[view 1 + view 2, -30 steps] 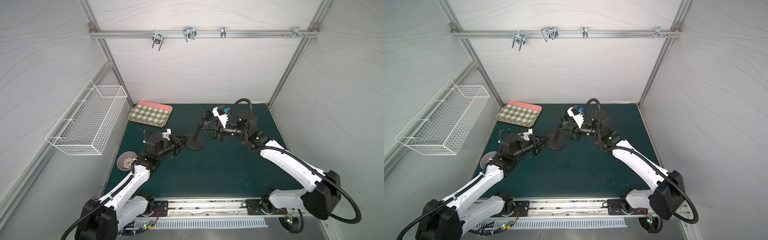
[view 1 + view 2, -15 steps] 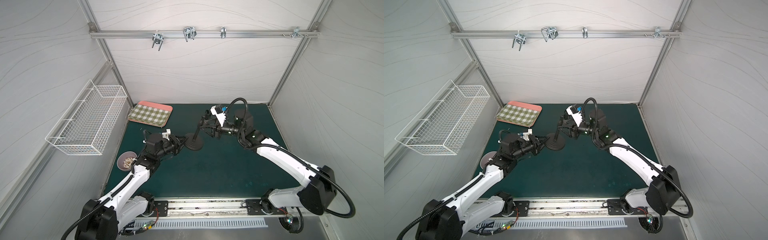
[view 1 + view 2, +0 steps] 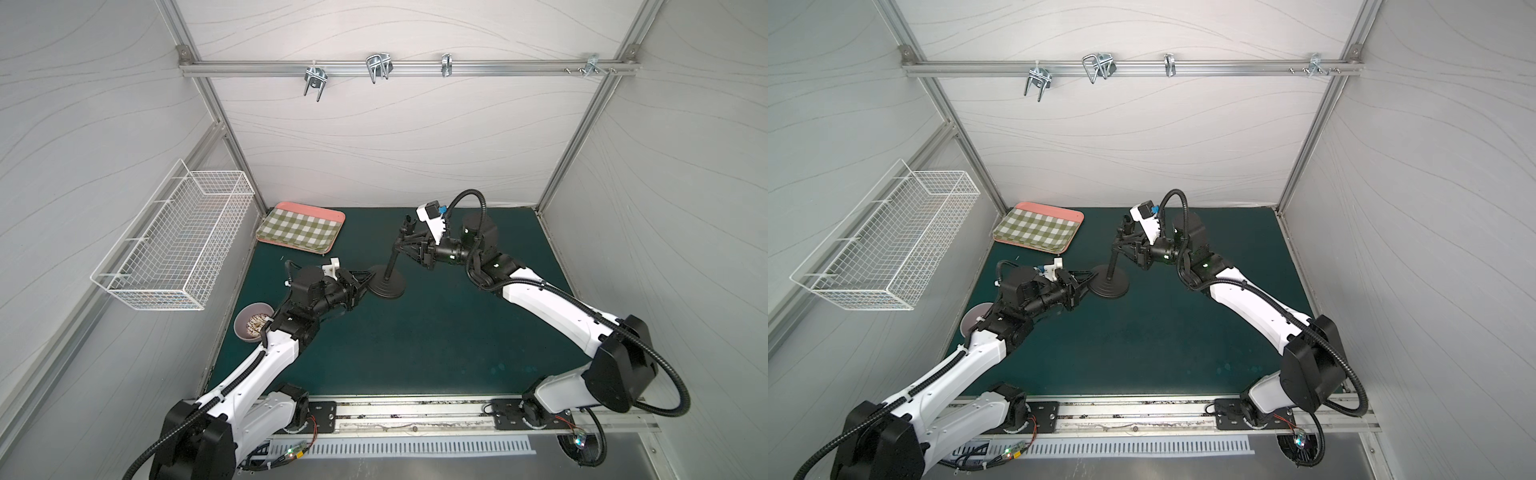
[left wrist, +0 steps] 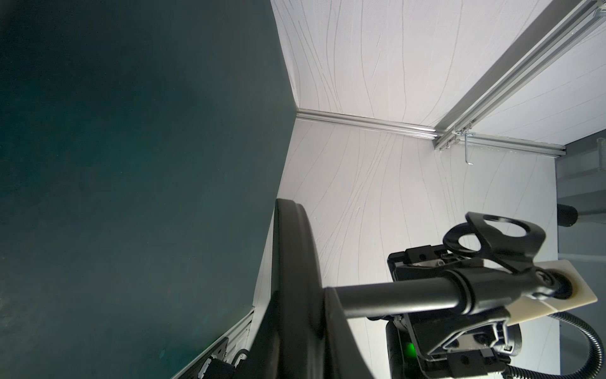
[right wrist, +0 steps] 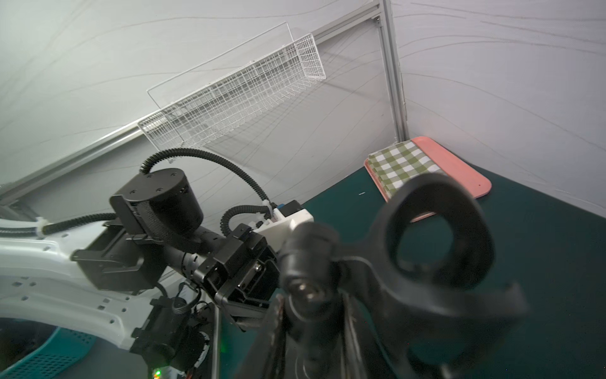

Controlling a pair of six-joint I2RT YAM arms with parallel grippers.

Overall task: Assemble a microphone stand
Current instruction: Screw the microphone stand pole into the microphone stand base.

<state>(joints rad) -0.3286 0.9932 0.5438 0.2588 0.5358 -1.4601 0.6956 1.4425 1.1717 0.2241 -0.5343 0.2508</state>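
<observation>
Nearest, the left tool (image 3: pixel 365 281) lies low over the counter (image 3: pixel 415 345) with its jaws clamped on the rim of the base (image 3: pixel 390 289), which is held in the air, a little left of the counter's middle. The rod (image 3: pixel 393 262) rises from the centre of the base, so the stand is in one piece but, I judge, not yet tightened. Just beyond, the right tool (image 3: pixel 402 245) comes in from the side and looks closed on the rod's upper end, right under the clip (image 3: pixel 409 219). The left wrist view shows that tool (image 4: pixel 472 295) behind the collar where rod (image 4: pixel 393 298) and clip (image 4: pixel 498 236) meet. To do this step well, the left tool should pin the base firmly while the right turns or presses the rod along its own axis. A sideways pull would lever the base up or cock the rod in its hole. The grip belongs on the rod, not the clip, since the clip's joint may swivel. The counter is dark green and mostly bare. A bowl (image 3: pixel 239 332) sits by the left arm and a checked tray (image 3: pixel 338 216) in the far left corner. A wire basket (image 3: pixel 174 241) hangs on the left wall, and a rail (image 3: pixel 498 66) with hooks (image 3: pixel 378 68) crosses the back wall.
</observation>
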